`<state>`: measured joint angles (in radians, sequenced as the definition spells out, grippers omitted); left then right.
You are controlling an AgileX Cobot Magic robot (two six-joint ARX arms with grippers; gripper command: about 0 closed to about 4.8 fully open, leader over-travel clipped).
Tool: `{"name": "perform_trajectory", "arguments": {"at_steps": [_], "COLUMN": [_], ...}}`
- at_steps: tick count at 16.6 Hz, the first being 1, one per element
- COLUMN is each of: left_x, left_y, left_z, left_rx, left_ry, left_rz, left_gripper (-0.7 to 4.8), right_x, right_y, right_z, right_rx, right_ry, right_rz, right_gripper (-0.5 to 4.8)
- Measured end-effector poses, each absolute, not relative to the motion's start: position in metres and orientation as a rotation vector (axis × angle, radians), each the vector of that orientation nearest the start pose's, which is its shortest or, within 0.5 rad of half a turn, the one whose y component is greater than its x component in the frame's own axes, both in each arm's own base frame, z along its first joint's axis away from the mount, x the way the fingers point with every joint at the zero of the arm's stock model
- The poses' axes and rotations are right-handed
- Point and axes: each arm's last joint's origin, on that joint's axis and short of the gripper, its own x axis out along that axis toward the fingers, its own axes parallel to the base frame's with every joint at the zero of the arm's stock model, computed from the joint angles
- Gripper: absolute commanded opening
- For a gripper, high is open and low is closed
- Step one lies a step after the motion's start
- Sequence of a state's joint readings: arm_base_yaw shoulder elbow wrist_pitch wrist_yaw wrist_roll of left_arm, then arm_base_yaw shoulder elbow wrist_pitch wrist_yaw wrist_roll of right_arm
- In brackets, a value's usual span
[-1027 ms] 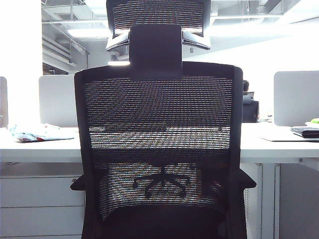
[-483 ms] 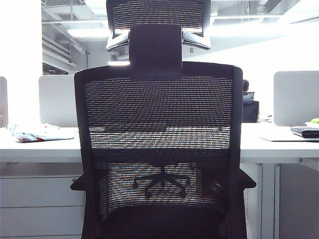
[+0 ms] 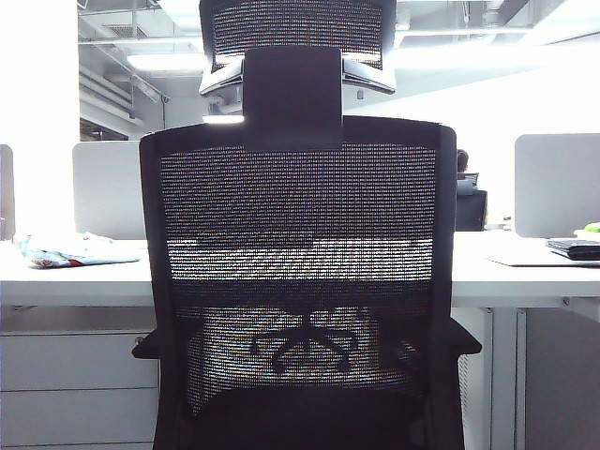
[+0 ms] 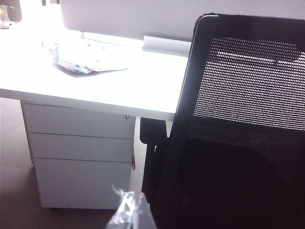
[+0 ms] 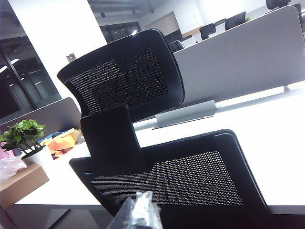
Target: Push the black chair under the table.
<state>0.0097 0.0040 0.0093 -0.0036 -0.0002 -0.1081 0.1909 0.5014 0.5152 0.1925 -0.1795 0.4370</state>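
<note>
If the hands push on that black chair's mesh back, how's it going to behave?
The chair will probably roll toward the table: a star base shows through the mesh. The mesh likely gives, so its solid frame seems the firmer place. Pushed high, the back may tilt. The left hand and right hand sit close behind it.

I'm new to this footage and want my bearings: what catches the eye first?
The black chair fills the middle of the exterior view, its mesh back facing the camera, headrest on top. Behind it runs the table, a crumpled cloth at its left end. Each wrist view shows only a claw tip, left claw and right claw.
</note>
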Motion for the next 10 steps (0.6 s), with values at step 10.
{"name": "perform_trajectory", "arguments": {"at_steps": [10], "left_x": [0.0973], "left_y": [-0.0013], "left_z": [0.1661], "left_rx": [-0.040], "left_ry": [-0.001], "left_rz": [-0.069], "left_gripper": [-0.05], "right_x": [0.1236], "right_y": [0.0291], "right_z": [0.3135], "right_rx": [0.432], "right_ry": [-0.123], "right_rz": [0.408], "right_gripper": [-0.05]}}
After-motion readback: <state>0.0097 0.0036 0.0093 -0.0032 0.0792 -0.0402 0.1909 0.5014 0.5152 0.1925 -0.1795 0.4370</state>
